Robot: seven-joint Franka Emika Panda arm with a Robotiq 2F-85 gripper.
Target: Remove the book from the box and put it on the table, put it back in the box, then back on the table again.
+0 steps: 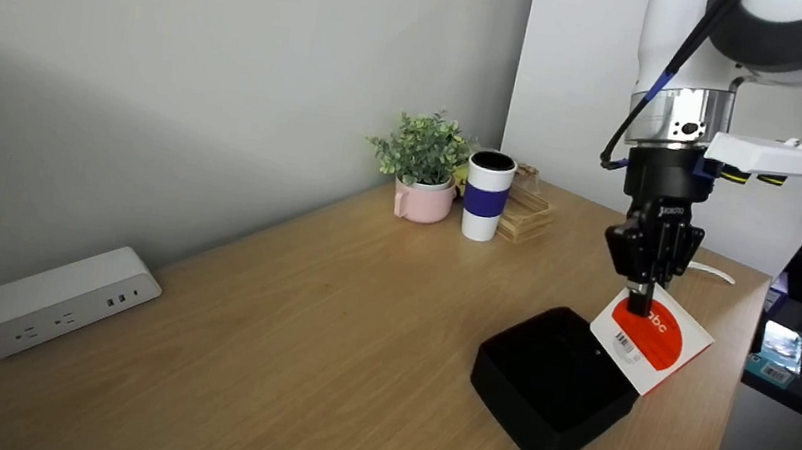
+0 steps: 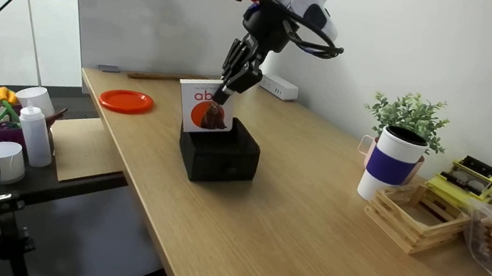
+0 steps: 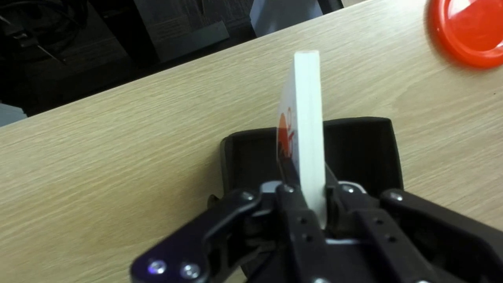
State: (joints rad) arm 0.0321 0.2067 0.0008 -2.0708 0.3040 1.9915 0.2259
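Note:
The book [image 1: 654,347] is white with a red-orange patch and stands on edge, tilted, in my gripper [image 1: 640,299]. It shows its "abc" cover in an exterior view [image 2: 197,112] and its pale thin edge in the wrist view [image 3: 309,118]. My gripper, also in an exterior view [image 2: 221,95] and in the wrist view [image 3: 308,184], is shut on the book, one finger on each side. The black box [image 1: 512,413] stands open on the table [image 1: 320,355], also seen here [image 2: 223,167]. The book's lower edge is at the box's rim; I cannot tell whether they touch.
A red plate [image 2: 126,101] lies near the table edge beyond the box. A power strip [image 1: 72,304] stands by the wall. A potted plant [image 1: 426,158], a white cup with a purple band [image 1: 485,197] and a wooden crate [image 2: 414,221] stand along the wall.

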